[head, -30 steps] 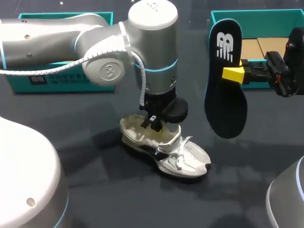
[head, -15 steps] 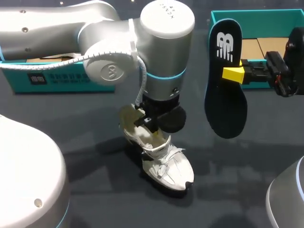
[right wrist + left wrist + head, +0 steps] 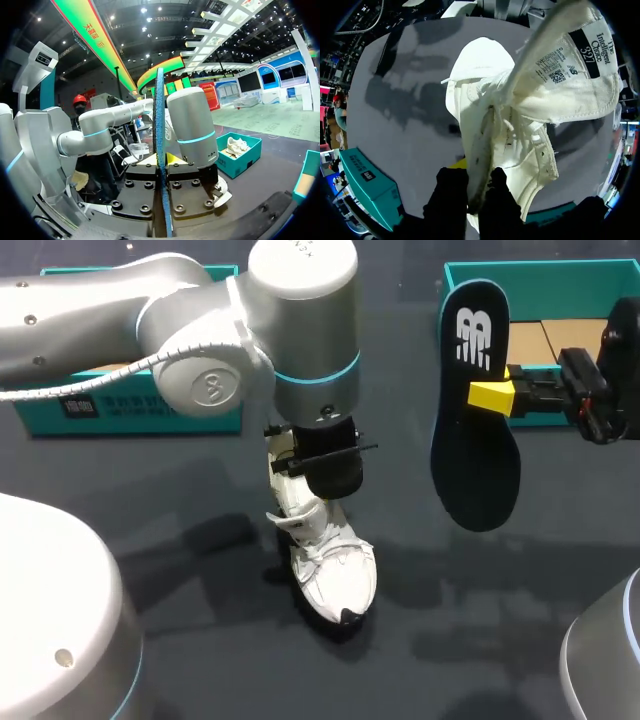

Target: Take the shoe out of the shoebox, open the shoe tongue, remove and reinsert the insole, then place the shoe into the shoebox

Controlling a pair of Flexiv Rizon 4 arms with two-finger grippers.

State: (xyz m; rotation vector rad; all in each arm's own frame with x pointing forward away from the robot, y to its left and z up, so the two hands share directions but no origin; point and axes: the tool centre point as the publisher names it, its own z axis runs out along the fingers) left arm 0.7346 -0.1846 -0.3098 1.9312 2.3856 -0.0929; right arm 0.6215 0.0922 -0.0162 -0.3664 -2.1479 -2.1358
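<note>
Gripping the white mesh sneaker (image 3: 325, 550) by its collar, the left gripper (image 3: 474, 192) has one black finger on each side of the padded side wall, pinched narrow on the fabric. A bit of yellow tip shows beside the rim. In the head view the sneaker hangs under the left arm's silver wrist, heel up and toe pointing down toward the dark grey matte table (image 3: 200, 640). Cannot tell if the toe touches the surface. The upper is soft knit with white laces (image 3: 318, 552) loose across it, and there is a dark patch at the toe cap. In the left wrist view the white padded tongue (image 3: 570, 75) is folded out ahead of the fingers, its printed label side showing.

The right gripper (image 3: 497, 397) is clamped on the dark flat foam insole (image 3: 475, 440), its yellow tip pressed against the face at about mid-length. The insole is held upright in the air, with the rounded heel end and its white logo on top and the wider toe end at the bottom. Edge-on in the right wrist view it is a thin blue strip (image 3: 160, 150) between the black finger blocks.

The teal cardboard shoebox (image 3: 560, 275) sits open behind the insole, brown card inside. A second teal cardboard box (image 3: 130, 410) lies behind the left arm.
</note>
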